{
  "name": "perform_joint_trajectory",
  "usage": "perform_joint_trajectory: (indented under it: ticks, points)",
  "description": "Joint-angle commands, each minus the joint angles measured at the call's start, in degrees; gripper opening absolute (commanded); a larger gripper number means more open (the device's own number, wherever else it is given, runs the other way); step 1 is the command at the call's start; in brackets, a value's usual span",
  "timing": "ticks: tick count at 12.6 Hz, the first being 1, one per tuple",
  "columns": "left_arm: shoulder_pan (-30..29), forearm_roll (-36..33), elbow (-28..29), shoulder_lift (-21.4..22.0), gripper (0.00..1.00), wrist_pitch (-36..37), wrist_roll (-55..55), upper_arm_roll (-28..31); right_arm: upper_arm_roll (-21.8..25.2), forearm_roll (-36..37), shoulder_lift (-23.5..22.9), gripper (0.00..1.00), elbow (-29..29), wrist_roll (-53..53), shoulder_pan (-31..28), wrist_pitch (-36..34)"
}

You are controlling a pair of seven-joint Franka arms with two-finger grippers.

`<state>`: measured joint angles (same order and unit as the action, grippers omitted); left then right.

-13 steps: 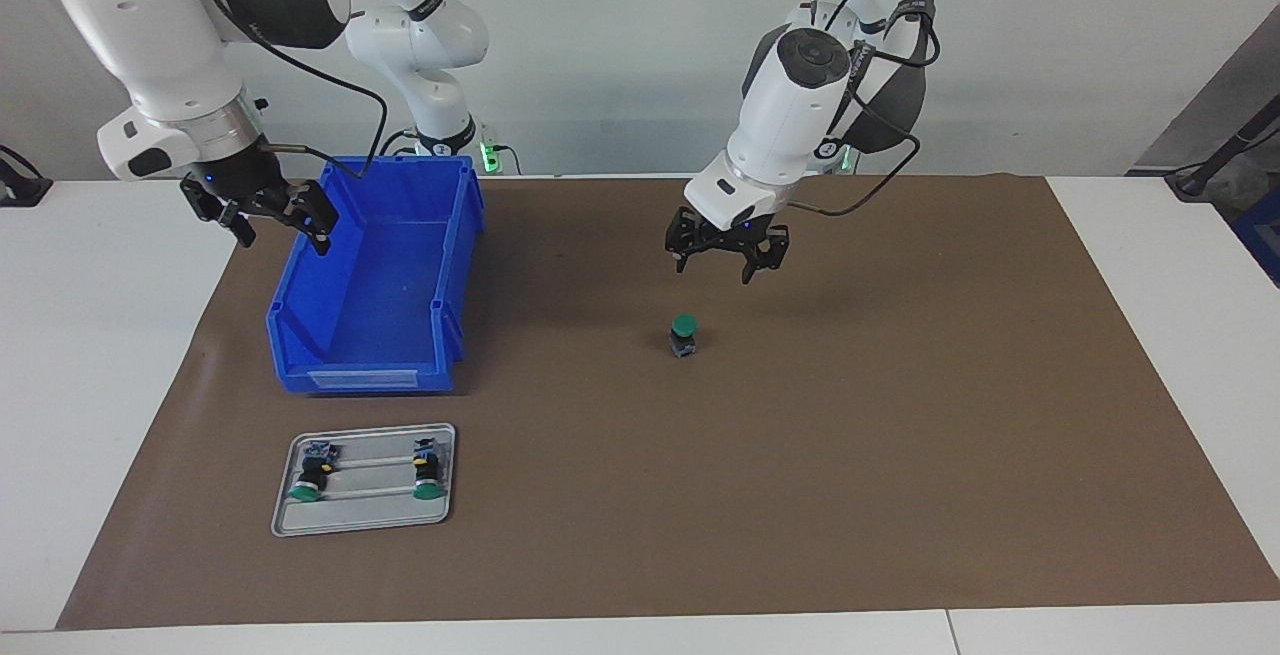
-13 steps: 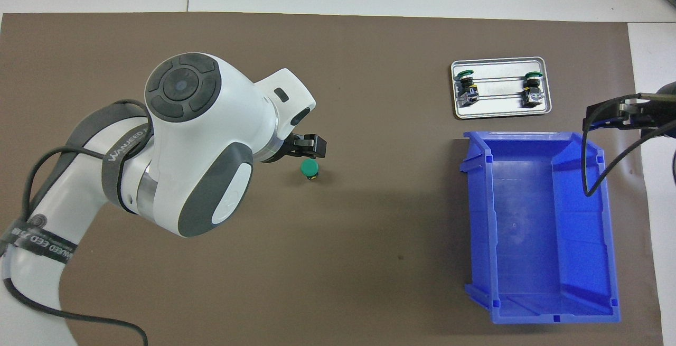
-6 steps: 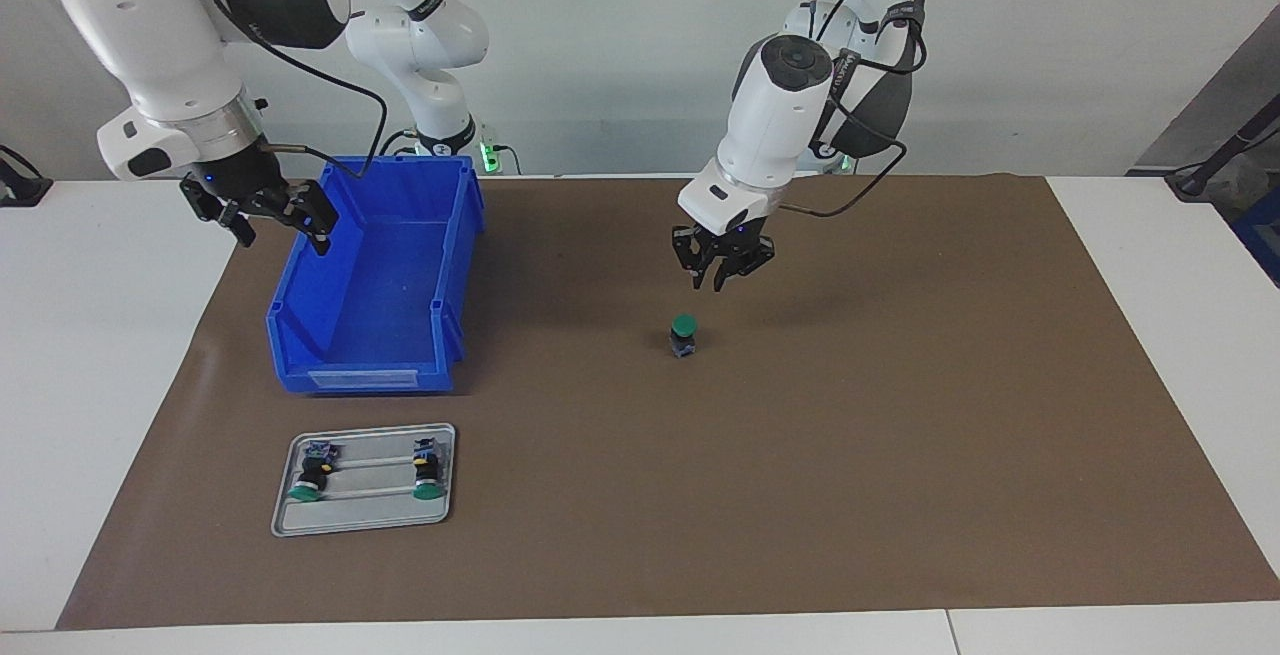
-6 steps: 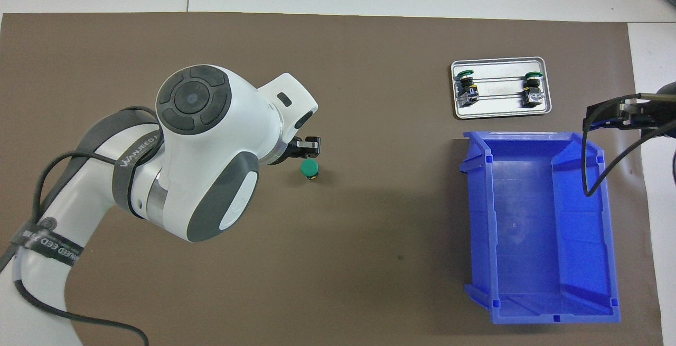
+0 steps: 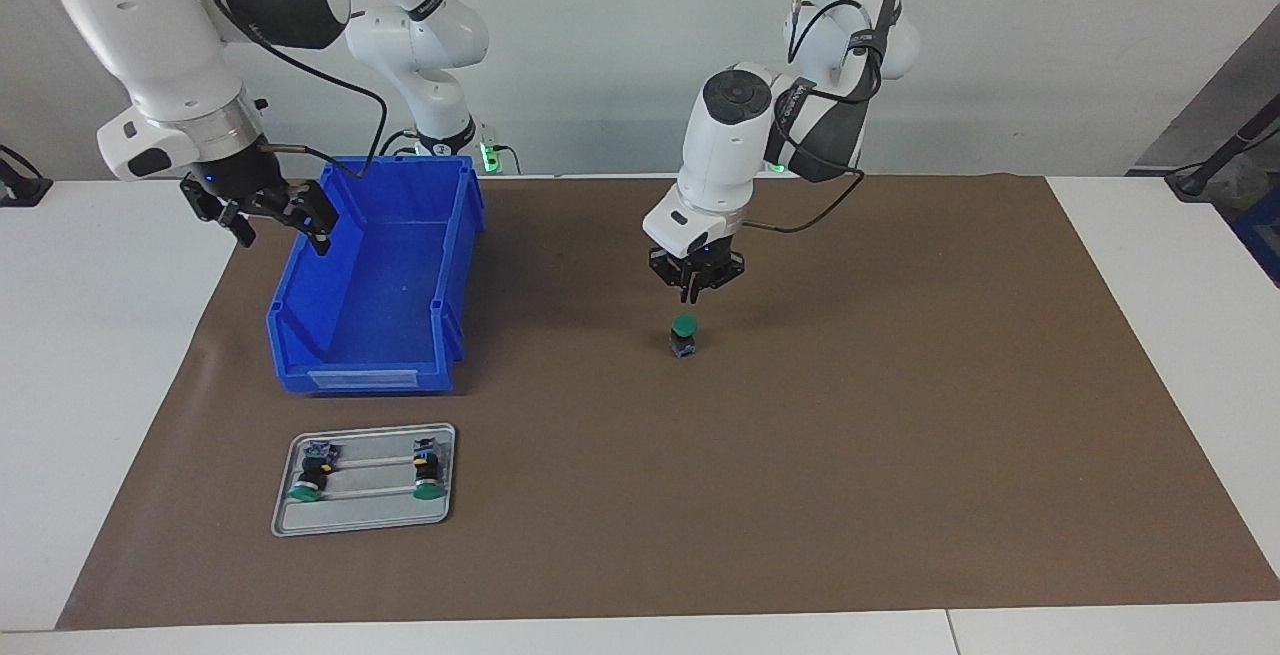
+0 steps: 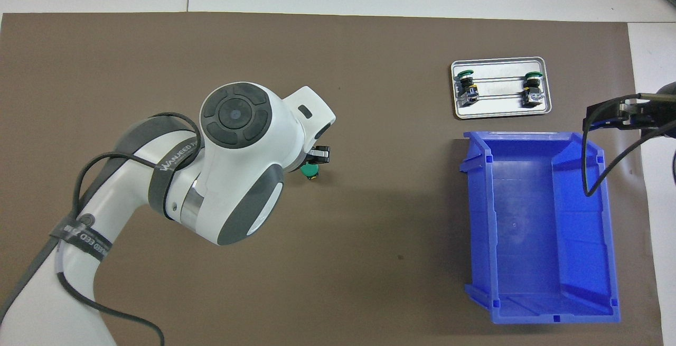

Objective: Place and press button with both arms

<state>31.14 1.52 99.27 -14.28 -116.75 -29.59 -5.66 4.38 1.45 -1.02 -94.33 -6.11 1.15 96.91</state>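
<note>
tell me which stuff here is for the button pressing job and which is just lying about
In the job: button, left gripper over it, right gripper waiting by the bin.
Lying about: bin, tray with two buttons.

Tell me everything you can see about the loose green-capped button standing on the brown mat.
The button is a small push-button switch: round green cap on top, stubby black body, blue-grey end at the bottom. It looks plastic. It stands upright on the brown mat, cap up, near the table's middle, apart from the blue bin and the metal tray. The left gripper hangs just above the cap, fingertips together; contact is not evident.
</note>
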Motion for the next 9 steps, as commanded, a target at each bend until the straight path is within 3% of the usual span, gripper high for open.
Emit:
perform_joint_trajectory:
  ticks: [1, 9]
  points:
    - [1.5, -1.4, -0.3, -1.8, 0.04, -1.8, -3.6, 0.7, -0.1, 0.7, 1.1, 1.00, -1.1, 1.2, -0.2, 0.2]
    - [1.8, -1.4, 0.6, -3.8, 0.00, -2.6, -5.3, 0.9, -0.1, 0.7, 1.1, 1.00, -1.2, 1.1, -0.2, 0.2]
